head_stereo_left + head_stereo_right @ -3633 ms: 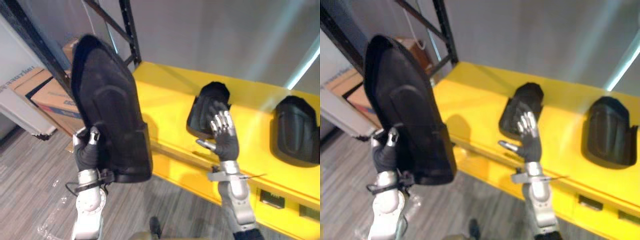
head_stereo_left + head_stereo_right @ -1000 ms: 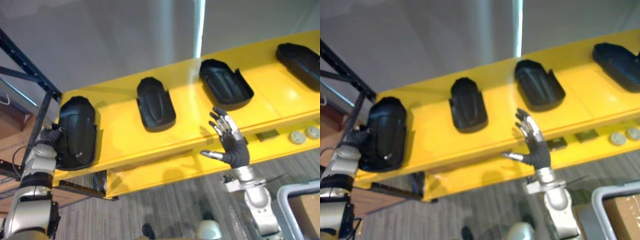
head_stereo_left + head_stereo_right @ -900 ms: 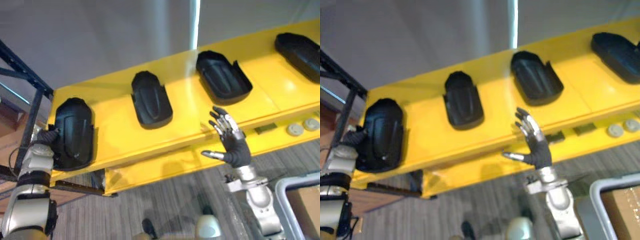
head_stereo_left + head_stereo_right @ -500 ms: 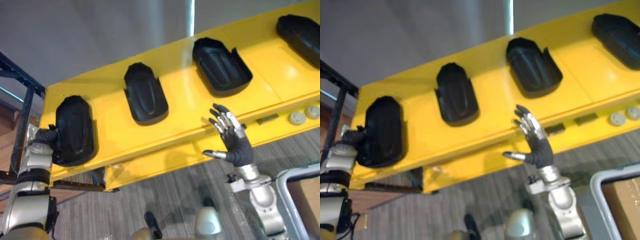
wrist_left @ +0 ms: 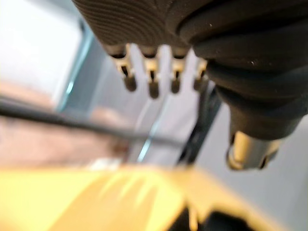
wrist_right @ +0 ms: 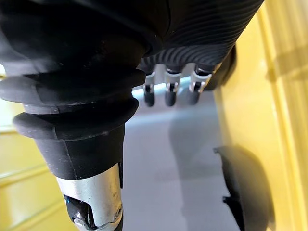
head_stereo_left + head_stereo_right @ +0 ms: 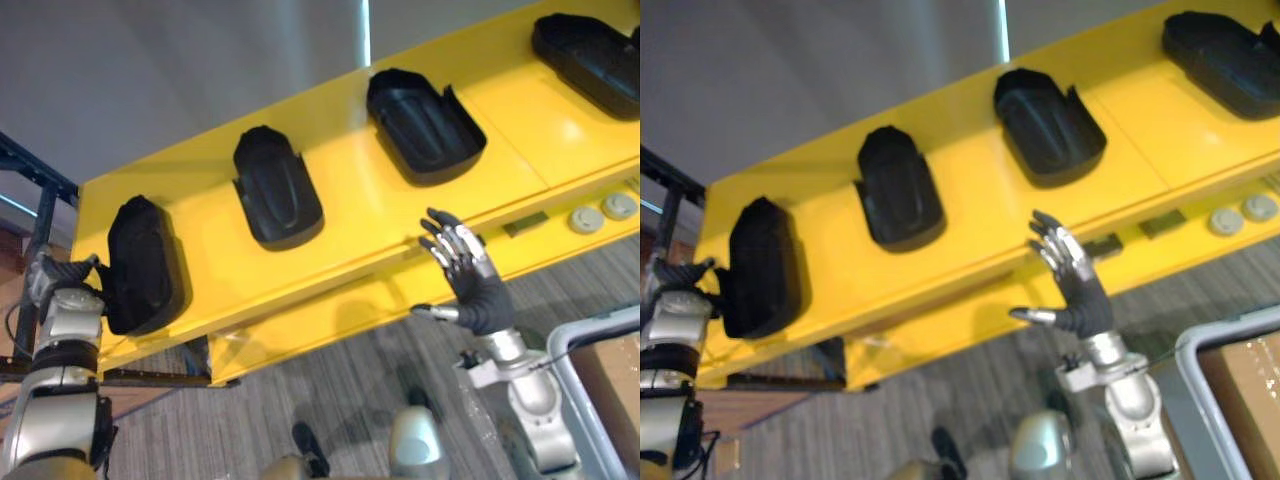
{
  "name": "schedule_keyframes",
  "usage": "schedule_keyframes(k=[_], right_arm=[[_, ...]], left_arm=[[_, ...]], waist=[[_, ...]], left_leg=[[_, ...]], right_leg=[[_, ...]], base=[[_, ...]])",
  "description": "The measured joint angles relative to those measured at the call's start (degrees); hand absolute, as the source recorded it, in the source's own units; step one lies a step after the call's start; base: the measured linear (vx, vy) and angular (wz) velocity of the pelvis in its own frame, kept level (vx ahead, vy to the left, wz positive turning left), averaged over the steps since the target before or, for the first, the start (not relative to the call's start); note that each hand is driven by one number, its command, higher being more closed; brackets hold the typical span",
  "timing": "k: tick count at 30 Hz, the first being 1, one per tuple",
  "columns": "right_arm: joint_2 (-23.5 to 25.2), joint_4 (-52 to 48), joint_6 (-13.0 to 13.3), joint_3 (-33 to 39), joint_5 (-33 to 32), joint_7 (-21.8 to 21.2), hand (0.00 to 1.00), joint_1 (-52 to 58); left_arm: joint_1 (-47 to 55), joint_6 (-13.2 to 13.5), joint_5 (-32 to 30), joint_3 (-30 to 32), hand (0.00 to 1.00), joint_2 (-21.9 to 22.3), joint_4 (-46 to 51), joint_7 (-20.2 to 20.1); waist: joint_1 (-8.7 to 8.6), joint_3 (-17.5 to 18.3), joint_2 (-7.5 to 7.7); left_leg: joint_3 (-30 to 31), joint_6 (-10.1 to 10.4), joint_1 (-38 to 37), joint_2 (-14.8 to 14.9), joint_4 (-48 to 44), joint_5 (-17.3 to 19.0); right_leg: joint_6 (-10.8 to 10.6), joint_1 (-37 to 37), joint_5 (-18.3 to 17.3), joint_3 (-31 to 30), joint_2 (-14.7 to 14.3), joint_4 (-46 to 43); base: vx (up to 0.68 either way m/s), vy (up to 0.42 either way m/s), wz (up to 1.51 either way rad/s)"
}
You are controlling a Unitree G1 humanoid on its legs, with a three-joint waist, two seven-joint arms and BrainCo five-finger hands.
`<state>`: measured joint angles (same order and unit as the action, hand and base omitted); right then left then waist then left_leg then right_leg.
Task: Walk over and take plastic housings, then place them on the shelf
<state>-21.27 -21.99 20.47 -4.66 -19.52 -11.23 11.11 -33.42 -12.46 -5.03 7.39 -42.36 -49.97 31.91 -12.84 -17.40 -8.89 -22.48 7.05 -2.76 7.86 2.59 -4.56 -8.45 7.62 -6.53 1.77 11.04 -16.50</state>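
Shelf, left eye view: the yellow shelf (image 7: pixel 360 215) runs slantwise and carries four black plastic housings in a row, well apart from one another.
Far-left housing (image 7: pixel 145 262): lies at the shelf's left end, reaching its front edge.
Second housing (image 7: pixel 276 187): sits mid-shelf, left of centre.
Third housing (image 7: pixel 423 122): hollow side up, near the back edge.
Far-right housing (image 7: pixel 585 60): at the shelf's right end, partly cut off.
Left hand (image 7: pixel 68 276): just beside the far-left housing's outer side, at the shelf's left end by the black rack post (image 7: pixel 40 215).
Right hand (image 7: pixel 478 295): upright before the shelf's front edge, fingers straight and spread, thumb out sideways, holding nothing.
Round buttons (image 7: pixel 603 212): on the shelf's front face, near its right end.
Left hand, right eye view: fingertips at the far-left housing's rim; whether they touch cannot be told.
Left wrist view: fingers (image 5: pixel 151 82) straight in a row, thumb apart, nothing between them; yellow shelf beyond.
Right wrist view: fingers (image 6: pixel 168 91) straight, palm empty; one black housing (image 6: pixel 245 192) lies on the shelf beyond, which one I cannot tell.
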Motion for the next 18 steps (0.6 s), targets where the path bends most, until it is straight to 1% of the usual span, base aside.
schedule_keyframes(k=[1,3,4,5,6,8,9,10,11,12,13,14,15,16,17,18], right_arm=[[0.0,0.0,0.6,-0.1,0.0,0.0,0.0,0.1],[0.1,0.0,3.0,-1.0,0.0,0.0,0.0,0.4],[0.2,0.0,3.7,-1.4,0.0,0.0,0.0,0.5],[0.4,0.0,4.5,-2.3,0.0,0.0,0.0,0.4],[0.5,0.0,5.1,-3.0,0.1,0.0,0.0,0.4],[0.9,0.3,6.2,-4.9,0.1,0.1,0.0,0.3],[1.1,0.4,6.5,-6.0,0.1,0.3,0.0,0.2],[1.6,0.5,7.1,-6.7,0.1,0.7,0.0,0.1],[1.9,0.5,7.5,-7.0,0.1,1.2,0.0,-0.1],[2.6,0.5,8.7,-7.0,0.4,2.4,0.0,-0.4],[3.1,0.5,9.5,-7.0,1.2,3.5,0.0,-1.3],[3.2,0.5,9.8,-7.0,1.7,4.0,0.0,-1.7],[3.2,0.5,10.5,-6.8,2.5,5.0,0.0,-2.5],[3.3,0.4,10.7,-6.7,2.4,5.5,0.0,-2.9],[3.4,0.4,10.7,-6.6,2.4,5.7,0.0,-3.1],[3.8,0.4,10.7,-6.5,2.7,6.5,0.0,-3.6]], left_arm=[[-0.1,0.9,0.0,0.6,0.0,0.0,0.8,2.3],[-0.6,4.8,-0.9,1.4,0.0,-0.1,3.8,7.6],[-1.0,6.1,-1.9,1.4,0.0,-0.1,4.6,8.6],[-1.8,8.2,-3.0,1.4,0.0,-0.1,6.4,10.3],[-2.6,9.5,-3.4,1.4,0.0,-0.1,7.6,11.3],[-2.9,12.4,-4.1,1.5,0.0,-0.6,11.6,13.0],[-3.0,14.9,-4.2,1.5,0.0,-1.1,14.5,13.1],[-3.0,16.7,-4.4,1.5,0.0,-1.5,18.0,13.1],[-3.0,17.8,-4.4,1.6,0.0,-1.7,20.1,13.2],[-2.5,20.7,-4.3,2.0,0.0,-1.8,26.0,13.2],[0.1,23.3,-4.5,3.6,0.0,-1.8,34.1,13.0],[2.0,24.1,-4.7,4.4,0.0,-1.5,38.3,12.9],[6.1,25.6,-5.1,6.1,0.0,-0.2,45.9,12.8],[10.4,27.3,-4.8,7.2,0.0,2.8,52.8,11.7],[12.8,28.3,-4.3,7.7,0.0,4.8,56.1,11.0],[18.4,30.4,-3.2,7.9,0.0,9.4,63.0,7.9]], waist=[[-0.01,0.0,0.0],[0.0,0.1,-0.02],[-0.01,0.1,-0.02],[0.34,0.3,-0.01],[0.89,0.6,-0.12],[1.17,1.3,-0.2],[1.54,1.9,0.01],[2.07,3.2,0.3],[2.32,3.8,0.54],[2.5,4.5,0.99],[2.76,5.4,1.43],[2.84,6.2,1.54],[3.38,7.6,1.62],[4.25,9.1,1.58],[4.73,9.5,1.71],[5.49,10.4,1.84]], left_leg=[[0.0,0.0,0.0,0.0,0.0,0.0],[0.6,0.0,-0.3,0.0,0.2,0.0],[1.0,0.0,-0.3,0.0,0.3,0.0],[1.4,0.0,-0.3,0.0,0.4,0.0],[1.4,0.0,-0.3,0.0,0.7,-0.1],[1.8,0.1,-0.5,0.0,1.4,-0.2],[1.9,0.1,-1.4,0.0,1.9,-0.3],[2.1,0.1,-1.6,-0.1,1.9,-0.3],[2.5,0.1,-1.6,0.0,1.9,-0.3],[3.4,0.1,-2.0,0.0,2.0,-0.3],[4.1,0.1,-2.3,0.1,2.0,-0.3],[4.5,0.1,-2.2,0.1,2.0,-0.3],[4.7,0.1,-2.4,0.2,2.0,-0.2],[5.0,0.1,-2.6,0.2,2.0,-0.2],[5.3,0.1,-3.0,0.2,2.0,-0.2],[6.6,0.1,-3.4,0.3,2.0,-0.2]], right_leg=[[0.0,-0.2,0.0,0.1,0.0,0.2],[-0.1,-1.2,0.2,0.8,0.1,0.6],[-0.2,-1.6,0.2,1.2,0.1,0.9],[-0.3,-2.0,0.3,1.6,0.1,1.3],[-0.3,-2.0,0.7,1.8,0.1,1.5],[-0.4,-3.0,1.1,2.7,0.0,2.9],[-0.4,-4.2,1.2,3.0,0.0,3.5],[-0.5,-5.0,1.3,3.3,0.0,4.4],[-0.5,-5.4,1.3,3.6,0.0,4.7],[-0.5,-6.9,1.3,4.8,0.0,5.5],[-0.5,-8.1,1.3,5.7,0.0,6.3],[-0.5,-8.5,1.3,6.2,0.0,6.7],[-0.5,-9.5,1.3,6.8,0.0,7.4],[-0.5,-10.7,1.3,7.8,0.0,8.3],[-0.5,-11.5,1.3,8.3,-0.1,8.6],[-0.5,-13.2,1.3,9.6,-0.1,9.5]], base=[[0.01,-0.001,0.04],[0.03,-0.001,0.13],[0.02,0.002,0.2],[0.01,0.003,0.15],[0.02,0.003,0.12],[0.05,0.009,0.11],[0.09,0.019,0.12],[0.08,0.016,0.1],[0.08,-0.001,0.25],[0.08,-0.015,0.32],[0.07,-0.018,0.35],[0.06,-0.017,0.27],[0.07,-0.023,0.28],[0.08,-0.024,0.27],[0.06,-0.029,0.36],[0.02,-0.022,0.34]])
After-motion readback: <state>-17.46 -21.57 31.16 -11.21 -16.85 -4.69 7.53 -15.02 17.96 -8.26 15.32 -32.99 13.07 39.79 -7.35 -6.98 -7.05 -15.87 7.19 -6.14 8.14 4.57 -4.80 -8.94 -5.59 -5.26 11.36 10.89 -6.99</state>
